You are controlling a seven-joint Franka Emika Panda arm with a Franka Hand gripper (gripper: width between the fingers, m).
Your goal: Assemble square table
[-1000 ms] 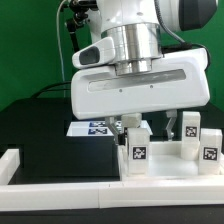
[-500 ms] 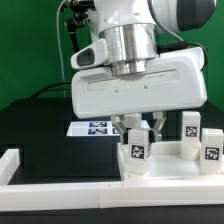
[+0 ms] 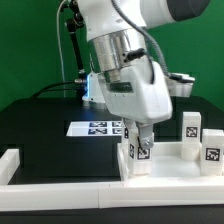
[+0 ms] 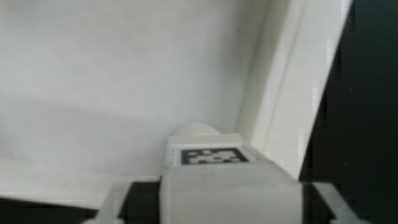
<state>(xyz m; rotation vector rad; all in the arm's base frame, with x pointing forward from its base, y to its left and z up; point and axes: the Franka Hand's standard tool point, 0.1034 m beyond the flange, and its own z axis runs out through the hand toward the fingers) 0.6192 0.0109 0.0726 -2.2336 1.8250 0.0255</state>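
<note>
Gripper [image 3: 140, 143] is pinched on a leg post [image 3: 138, 150] standing at the tabletop's [image 3: 165, 160] corner, near the front wall [image 3: 60, 170]. Looks like screwing-in step; next prob needs to let go and regrip.

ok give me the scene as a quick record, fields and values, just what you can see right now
hand: down at a leg, fingers either side of it
leg in hand: upright, tag faces camera; wrist view shows its tagged top between the fingers
other legs: two upright at exterior view's right
tabletop: white slab with raised rim, under the hand
marker board: flat on black table
border wall: along the front
</note>
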